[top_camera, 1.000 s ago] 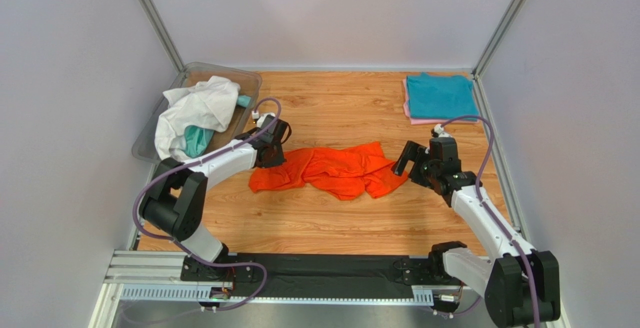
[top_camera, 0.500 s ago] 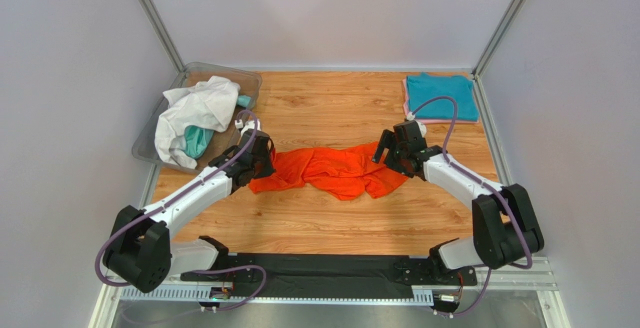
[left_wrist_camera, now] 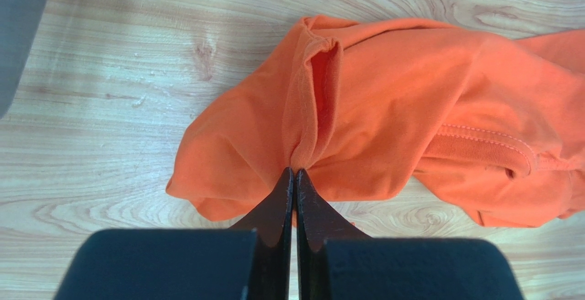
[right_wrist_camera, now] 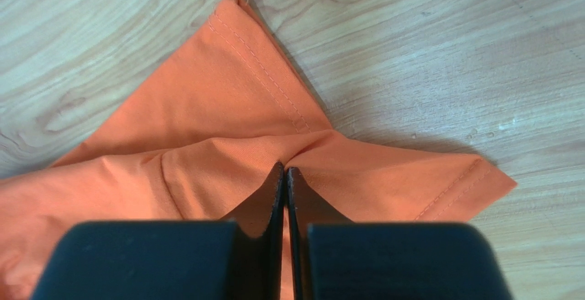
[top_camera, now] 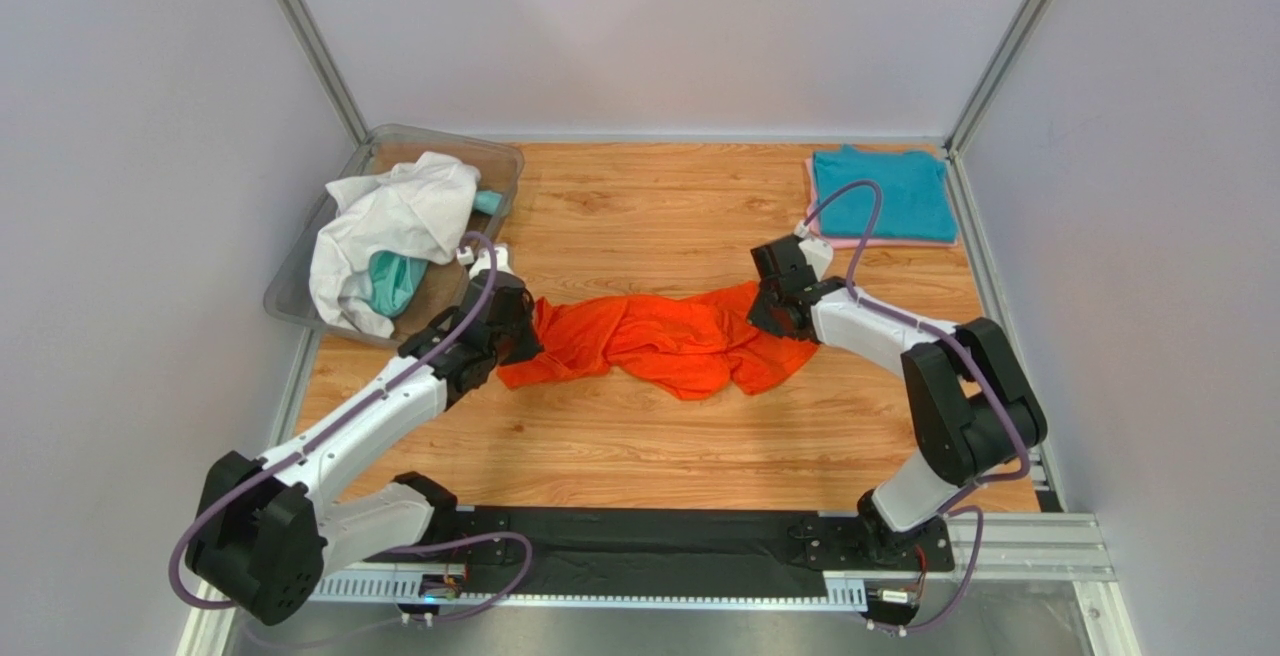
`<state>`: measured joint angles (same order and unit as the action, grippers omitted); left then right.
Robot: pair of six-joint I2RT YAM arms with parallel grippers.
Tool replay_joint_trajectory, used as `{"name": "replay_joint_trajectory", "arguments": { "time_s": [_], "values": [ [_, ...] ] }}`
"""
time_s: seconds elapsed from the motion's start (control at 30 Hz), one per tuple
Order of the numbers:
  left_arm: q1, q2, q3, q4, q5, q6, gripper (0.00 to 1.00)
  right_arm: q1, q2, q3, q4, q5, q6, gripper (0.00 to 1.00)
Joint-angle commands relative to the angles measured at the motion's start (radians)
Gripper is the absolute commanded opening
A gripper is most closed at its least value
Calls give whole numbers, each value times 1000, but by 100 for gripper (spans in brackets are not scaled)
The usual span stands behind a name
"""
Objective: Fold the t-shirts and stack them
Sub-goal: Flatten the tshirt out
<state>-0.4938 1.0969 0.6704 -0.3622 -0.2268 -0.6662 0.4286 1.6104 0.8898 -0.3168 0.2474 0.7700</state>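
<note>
A crumpled bright orange t-shirt (top_camera: 669, 341) lies on the wooden table in the middle. My left gripper (top_camera: 519, 329) is shut on a pinch of its left end; in the left wrist view the cloth (left_wrist_camera: 384, 121) bunches into the closed tips of that gripper (left_wrist_camera: 294, 172). My right gripper (top_camera: 771, 314) is shut on the shirt's right end, where the hemmed fabric (right_wrist_camera: 261, 128) puckers at the tips of the gripper (right_wrist_camera: 285, 168). A folded teal t-shirt (top_camera: 882, 193) rests on a pink one (top_camera: 818, 221) at the back right. White (top_camera: 394, 217) and teal (top_camera: 394, 281) t-shirts spill from the bin.
A clear plastic bin (top_camera: 451, 154) stands at the back left corner of the table. Grey walls close in the table on three sides. The black rail (top_camera: 646, 544) carrying both arm bases runs along the near edge.
The right gripper moved left onto the shirt's right end and closed on it. The left arm stretched out flatter and its gripper shifted slightly nearer and left, still pinching the left end.
</note>
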Motion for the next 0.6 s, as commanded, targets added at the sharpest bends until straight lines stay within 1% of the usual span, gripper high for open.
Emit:
{"name": "replay_joint_trajectory", "arguments": {
  "time_s": [0.0,0.17,0.27,0.3,0.33,0.37,0.4,0.43,0.47,0.57],
  "values": [
    [0,-46,35,-7,-8,30,0,16,-85,38,24,93,-18,0],
    [0,-143,73,-34,1,48,0,22,-251,38,5,124,-104,0],
    [0,-228,112,-69,6,48,0,32,-432,50,-48,138,-147,0],
    [0,-267,141,-93,4,45,0,32,-469,57,-83,136,-156,0],
    [0,-285,158,-109,12,43,4,32,-506,76,-102,135,-176,0],
    [0,-302,175,-122,20,53,9,33,-541,86,-122,125,-187,0],
    [0,-333,214,-147,27,57,10,32,-608,101,-160,119,-192,0],
    [0,-347,234,-164,33,60,11,33,-639,125,-182,110,-195,0],
    [0,-360,254,-175,53,72,11,35,-696,139,-195,71,-195,0],
    [0,-414,325,-213,83,92,11,44,-791,191,-234,-11,-201,0]
  ]
}}
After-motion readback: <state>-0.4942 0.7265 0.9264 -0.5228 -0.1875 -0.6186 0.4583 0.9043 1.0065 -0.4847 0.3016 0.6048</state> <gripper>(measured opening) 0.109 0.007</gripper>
